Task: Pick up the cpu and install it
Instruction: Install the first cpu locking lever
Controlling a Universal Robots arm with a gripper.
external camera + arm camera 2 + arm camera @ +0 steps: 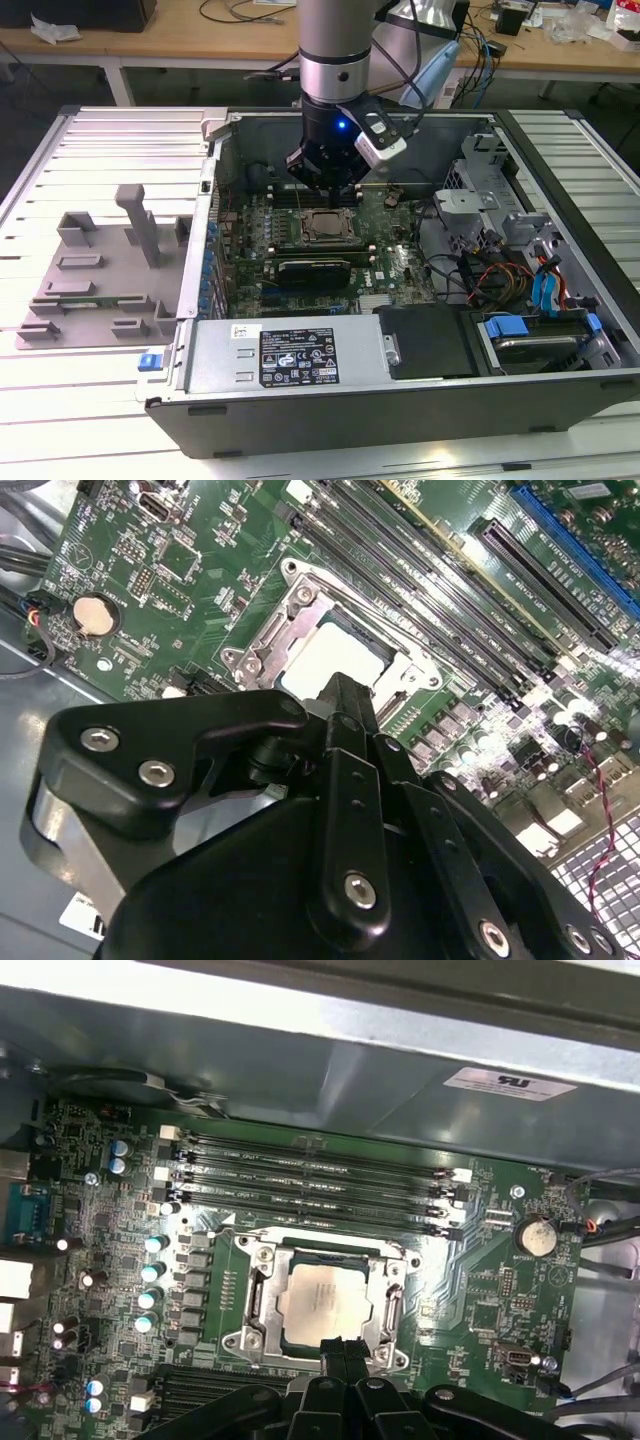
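Note:
The cpu point(328, 226) is a silvery square chip lying flat in the metal socket frame point(252, 1300) on the green motherboard point(400, 260), inside the open computer case. In both wrist views the cpu point(328, 658) point(322, 1305) shows seated in the frame. My gripper point(327, 192) hangs just above it, near one edge of the chip. Its black fingertips point(335, 1346) stand together, shut with nothing between them. In the second wrist view the gripper point(340, 692) covers the cpu's near edge.
Memory slots point(310, 1185) run beside the socket. A grey plastic tray point(100, 270) lies outside the case at the exterior view's left. The power supply point(290, 355) sits along the front, with a drive cage and cables point(520, 250) at the right. The case walls point(215, 190) surround the board.

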